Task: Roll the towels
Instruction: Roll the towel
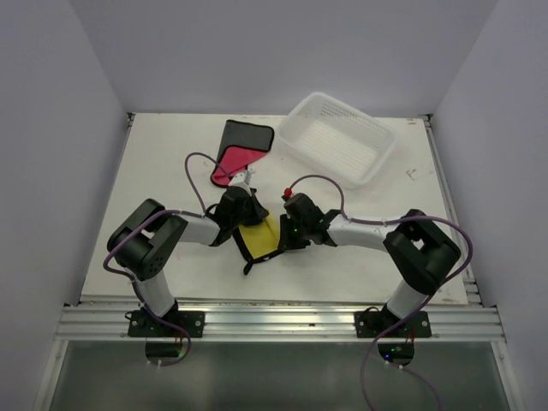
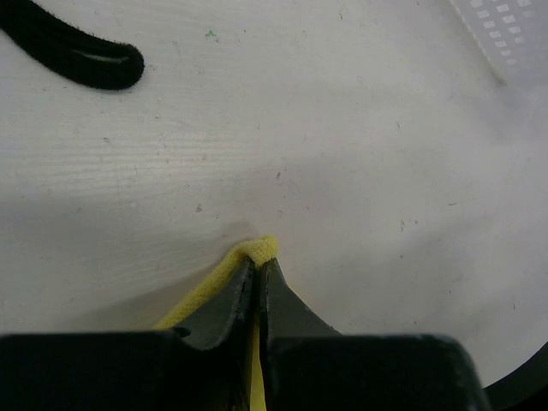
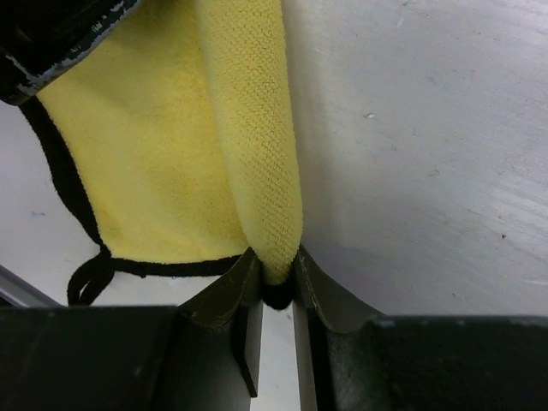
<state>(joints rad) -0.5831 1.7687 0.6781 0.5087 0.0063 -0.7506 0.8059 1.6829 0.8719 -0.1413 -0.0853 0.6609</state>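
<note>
A yellow towel [image 1: 259, 237] with black trim lies between the two arms near the table's middle. My left gripper [image 2: 258, 261] is shut on its folded yellow edge [image 2: 261, 248]. My right gripper [image 3: 278, 270] is shut on the rolled end of the same yellow towel [image 3: 257, 154], its jaws pressing the fold on both sides. A red towel [image 1: 237, 154] with a black border lies flat farther back, left of centre, and its black trim [image 2: 77, 56] shows in the left wrist view.
A white plastic basket [image 1: 338, 137] stands at the back right of the white table [image 1: 163, 163]. Purple cables [image 1: 199, 167] loop over both arms. Walls close in on three sides.
</note>
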